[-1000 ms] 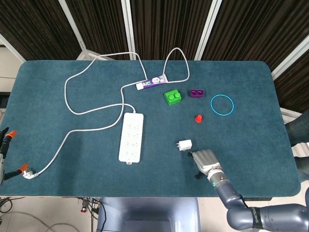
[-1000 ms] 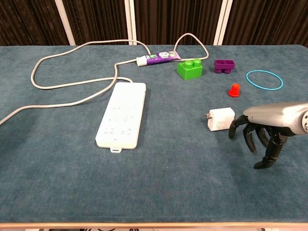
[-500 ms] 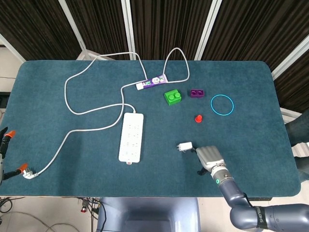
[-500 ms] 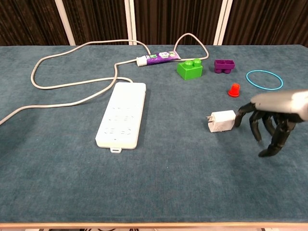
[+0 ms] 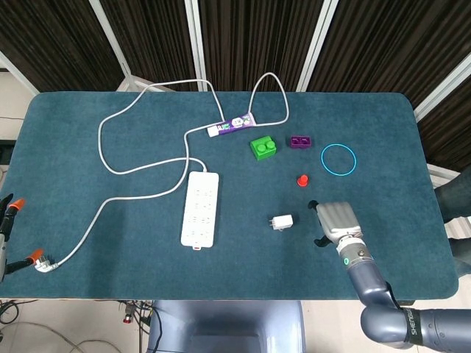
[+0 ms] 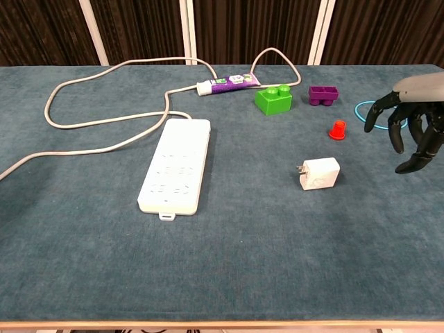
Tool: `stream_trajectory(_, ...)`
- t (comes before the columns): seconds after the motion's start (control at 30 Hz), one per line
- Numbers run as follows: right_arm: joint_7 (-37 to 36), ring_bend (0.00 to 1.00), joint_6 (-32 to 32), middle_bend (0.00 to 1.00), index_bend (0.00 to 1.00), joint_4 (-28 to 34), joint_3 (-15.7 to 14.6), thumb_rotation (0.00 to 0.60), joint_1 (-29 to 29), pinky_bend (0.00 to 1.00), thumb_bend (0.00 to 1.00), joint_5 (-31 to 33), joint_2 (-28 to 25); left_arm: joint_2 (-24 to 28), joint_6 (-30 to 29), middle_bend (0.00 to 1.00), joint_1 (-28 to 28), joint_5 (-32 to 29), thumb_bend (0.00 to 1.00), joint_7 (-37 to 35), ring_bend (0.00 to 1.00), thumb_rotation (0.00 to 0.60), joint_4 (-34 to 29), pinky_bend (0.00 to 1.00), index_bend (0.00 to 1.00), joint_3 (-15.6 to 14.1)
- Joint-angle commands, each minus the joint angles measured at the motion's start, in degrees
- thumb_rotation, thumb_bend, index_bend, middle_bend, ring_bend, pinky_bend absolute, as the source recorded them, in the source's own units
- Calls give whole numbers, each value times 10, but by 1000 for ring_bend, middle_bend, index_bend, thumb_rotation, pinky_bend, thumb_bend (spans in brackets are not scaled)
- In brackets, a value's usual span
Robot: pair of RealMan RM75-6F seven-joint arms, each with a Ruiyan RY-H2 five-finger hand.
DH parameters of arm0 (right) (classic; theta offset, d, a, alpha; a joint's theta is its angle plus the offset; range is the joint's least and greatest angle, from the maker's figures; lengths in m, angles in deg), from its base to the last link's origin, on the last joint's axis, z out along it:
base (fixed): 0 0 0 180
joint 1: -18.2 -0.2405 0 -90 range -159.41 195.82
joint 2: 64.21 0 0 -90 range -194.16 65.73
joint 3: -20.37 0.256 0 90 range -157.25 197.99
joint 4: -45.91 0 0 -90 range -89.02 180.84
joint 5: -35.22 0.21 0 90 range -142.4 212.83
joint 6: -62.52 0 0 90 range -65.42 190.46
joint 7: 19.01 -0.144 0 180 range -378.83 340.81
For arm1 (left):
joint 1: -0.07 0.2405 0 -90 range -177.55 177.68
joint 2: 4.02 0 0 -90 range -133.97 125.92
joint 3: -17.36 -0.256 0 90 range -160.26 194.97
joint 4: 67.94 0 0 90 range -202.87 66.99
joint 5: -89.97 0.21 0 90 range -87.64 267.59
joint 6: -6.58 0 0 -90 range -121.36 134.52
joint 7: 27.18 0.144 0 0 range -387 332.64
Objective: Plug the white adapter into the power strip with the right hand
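- The white adapter [image 6: 319, 173] is a small square block with two metal prongs sticking out of its left side, pointing toward the power strip.
- It lies flat on the blue-green table [image 6: 229, 270], well to the right of the power strip [image 6: 175, 172], not plugged in.
- The right hand [image 6: 409, 125] is up off the table, to the right of the adapter and apart from it. Nothing touches the adapter.
- The right hand's fingers [image 6: 418, 147] hang down, curled a little and spread apart, and they hold nothing.
- From the head view, the right hand [image 5: 337, 221] sits just right of the adapter [image 5: 281, 221], with a gap between them.
- The power strip is long and white, and its cord [image 5: 125, 169] loops across the far side of the table.
- A small red cap [image 6: 337, 129] stands behind the adapter.
- Farther back are a green block [image 6: 272, 98], a purple block [image 6: 322, 94], a blue ring [image 6: 364, 112] and a purple tube [image 6: 227, 84].
- The left hand shows only at the left edge of the head view.
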Motion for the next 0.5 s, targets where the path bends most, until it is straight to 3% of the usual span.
stream_trajectory(0.03, -17, 476, 14, 462, 240, -19, 6, 600, 0, 607, 264, -14, 5, 0, 0, 0, 0, 0, 102, 0, 0, 600, 0, 0, 125, 0)
stream_trajectory(0.5, -19, 469, 45, 461, 240, -79, -15, 600, 3, 604, 263, -18, 44, 0, 0, 0, 0, -2, 102, -1, 0, 600, 0, 0, 125, 1)
